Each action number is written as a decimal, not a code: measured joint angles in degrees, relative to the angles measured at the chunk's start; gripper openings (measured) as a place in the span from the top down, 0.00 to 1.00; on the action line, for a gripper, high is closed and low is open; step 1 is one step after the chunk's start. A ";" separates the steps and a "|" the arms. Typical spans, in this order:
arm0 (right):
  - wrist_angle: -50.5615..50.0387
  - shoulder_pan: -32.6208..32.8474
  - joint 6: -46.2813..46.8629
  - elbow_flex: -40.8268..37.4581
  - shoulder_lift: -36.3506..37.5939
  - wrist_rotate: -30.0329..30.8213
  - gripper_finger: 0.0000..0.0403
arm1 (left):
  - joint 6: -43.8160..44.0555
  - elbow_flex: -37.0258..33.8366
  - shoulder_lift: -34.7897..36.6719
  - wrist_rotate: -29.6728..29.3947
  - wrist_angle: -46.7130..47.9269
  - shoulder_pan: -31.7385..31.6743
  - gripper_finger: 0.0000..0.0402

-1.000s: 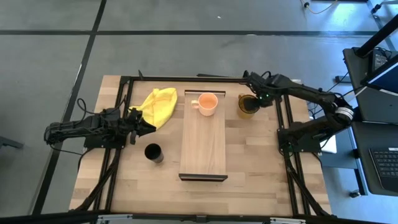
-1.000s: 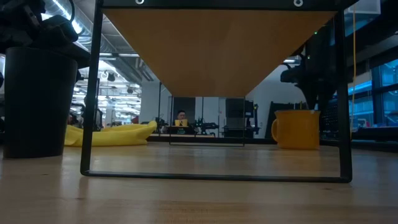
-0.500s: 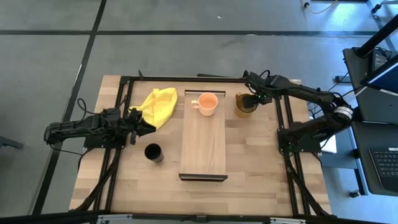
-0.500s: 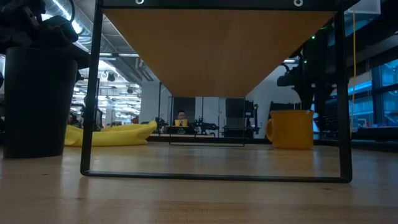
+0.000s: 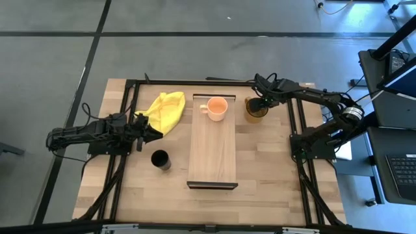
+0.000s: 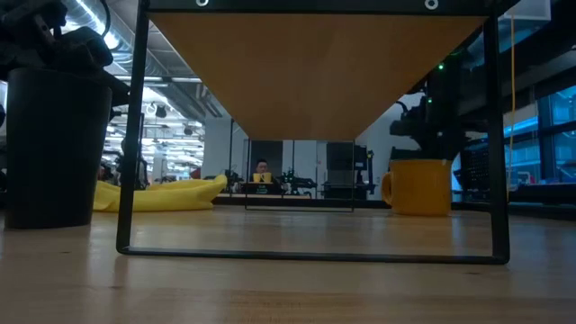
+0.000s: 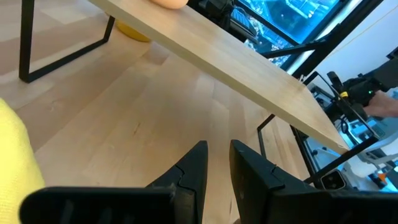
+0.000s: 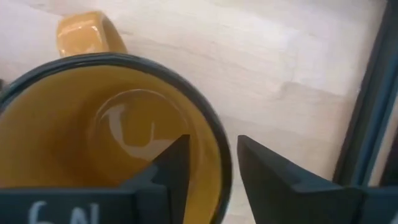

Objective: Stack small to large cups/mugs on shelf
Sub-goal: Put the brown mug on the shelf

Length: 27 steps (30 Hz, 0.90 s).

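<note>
Amber mug (image 5: 257,109) slid toward shelf (image 5: 212,143) w/ right gripper (image 5: 265,101). Fingers straddle its rim, not yet pinched. Left gripper (image 5: 148,129) idle near cloth (image 5: 164,110), fingers slightly apart.

High view: overhead, straight down on whole desk (image 5: 273,188). Low view: desk-level, facing room. Wrist views: close. High, low share amber mug (image 5: 257,109).

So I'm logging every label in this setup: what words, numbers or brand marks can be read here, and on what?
"6N", or close to it, in pale handwriting, partly cut off: on the right hand's body, above the amber mug.
Peach mug, black cup, yellow cloth, shelf: no writing visible.
Screens in the background: unreadable.
</note>
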State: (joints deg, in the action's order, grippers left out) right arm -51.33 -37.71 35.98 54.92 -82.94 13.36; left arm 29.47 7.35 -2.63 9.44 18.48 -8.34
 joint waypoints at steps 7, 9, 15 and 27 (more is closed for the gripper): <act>-0.19 0.04 -2.06 0.03 0.20 -0.49 0.90 | -0.04 0.00 -0.01 -1.46 -0.02 0.00 0.85; 0.12 0.04 -2.55 0.26 0.33 -0.71 0.91 | -0.04 0.00 0.00 -1.47 -0.02 0.00 0.85; -0.08 -0.53 -3.22 0.20 0.22 -1.53 0.91 | -0.02 0.00 0.00 -1.88 -0.02 0.00 0.85; -2.45 -1.13 -6.31 2.91 0.00 -4.96 0.92 | 1.37 0.00 0.01 -2.87 -0.02 -0.02 0.85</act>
State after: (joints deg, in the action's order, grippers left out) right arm -53.78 -38.84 29.67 57.82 -82.94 8.40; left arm 30.85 7.35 -2.61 6.57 18.46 -8.35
